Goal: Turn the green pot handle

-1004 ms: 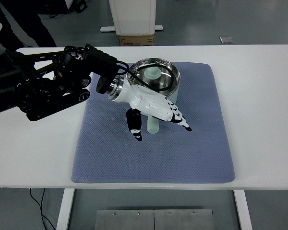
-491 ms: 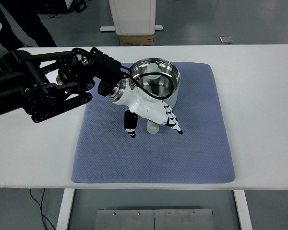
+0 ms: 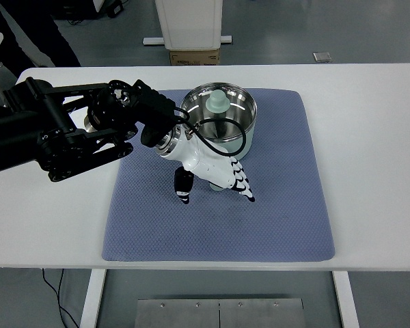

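Left hand (image 3: 212,171) sat low over the mat (image 3: 273,219), white palm down, fingers open over the handle (image 3: 221,186) of the pot (image 3: 219,116); only a pale green sliver of handle showed under the palm, so the handle itself was largely hidden. Thumb on one side, fingers on the other: not yet a wrap that would let the wrist swing the handle about the pot's body. Pot stood upright at the mat's far middle, steel inside, a pale green knob-like piece visible within its rim. Handle stuck out toward the near edge, the hand's side, which suited a reach from the left. Mat probably there to keep the pot from skidding while turned. Judged: grasp not yet made, rotation yet to start. Right arm not seen. Table (image 3: 369,137) bare around the mat.
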Controlling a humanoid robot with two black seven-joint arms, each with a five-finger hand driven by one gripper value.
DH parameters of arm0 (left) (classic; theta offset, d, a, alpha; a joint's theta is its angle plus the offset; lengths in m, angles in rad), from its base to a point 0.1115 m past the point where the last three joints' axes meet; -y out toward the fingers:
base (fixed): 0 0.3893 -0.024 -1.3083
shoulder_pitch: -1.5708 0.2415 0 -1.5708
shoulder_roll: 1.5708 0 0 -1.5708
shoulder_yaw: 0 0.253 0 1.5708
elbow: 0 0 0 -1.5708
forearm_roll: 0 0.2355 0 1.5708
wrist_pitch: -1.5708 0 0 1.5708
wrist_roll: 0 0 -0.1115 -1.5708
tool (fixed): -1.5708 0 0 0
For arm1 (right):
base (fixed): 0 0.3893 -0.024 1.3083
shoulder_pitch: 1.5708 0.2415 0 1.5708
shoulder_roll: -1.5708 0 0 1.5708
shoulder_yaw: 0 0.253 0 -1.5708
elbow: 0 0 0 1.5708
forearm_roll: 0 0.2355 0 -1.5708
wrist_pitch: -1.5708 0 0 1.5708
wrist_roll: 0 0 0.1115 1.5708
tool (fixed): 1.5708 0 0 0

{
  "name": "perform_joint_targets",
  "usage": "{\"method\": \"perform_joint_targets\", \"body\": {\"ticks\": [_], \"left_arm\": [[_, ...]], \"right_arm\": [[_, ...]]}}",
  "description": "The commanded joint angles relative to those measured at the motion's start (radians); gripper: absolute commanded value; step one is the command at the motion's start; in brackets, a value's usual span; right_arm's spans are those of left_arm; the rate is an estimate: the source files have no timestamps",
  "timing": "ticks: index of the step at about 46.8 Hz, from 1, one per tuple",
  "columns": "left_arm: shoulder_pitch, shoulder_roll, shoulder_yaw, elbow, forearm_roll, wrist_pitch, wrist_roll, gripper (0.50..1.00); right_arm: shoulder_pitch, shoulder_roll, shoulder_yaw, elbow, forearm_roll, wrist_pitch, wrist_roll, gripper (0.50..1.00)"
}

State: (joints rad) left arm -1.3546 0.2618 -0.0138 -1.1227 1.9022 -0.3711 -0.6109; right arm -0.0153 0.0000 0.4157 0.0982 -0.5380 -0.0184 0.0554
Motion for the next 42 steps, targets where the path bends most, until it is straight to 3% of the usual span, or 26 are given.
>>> {"method": "perform_joint_targets", "body": {"ticks": [1, 42], "left_arm": [[0.005, 0.001, 0.002, 0.0, 0.001, 0.0, 0.0, 1.0], [-0.009, 0.016, 0.035, -0.006, 0.014, -0.002, 0.0, 1.0]], "right_arm": [[0.0, 0.0, 0.0, 0.001, 0.0, 0.0, 0.0, 1.0], [0.0, 0.0, 0.0, -0.002, 0.001, 0.0, 0.0, 1.0]]}}
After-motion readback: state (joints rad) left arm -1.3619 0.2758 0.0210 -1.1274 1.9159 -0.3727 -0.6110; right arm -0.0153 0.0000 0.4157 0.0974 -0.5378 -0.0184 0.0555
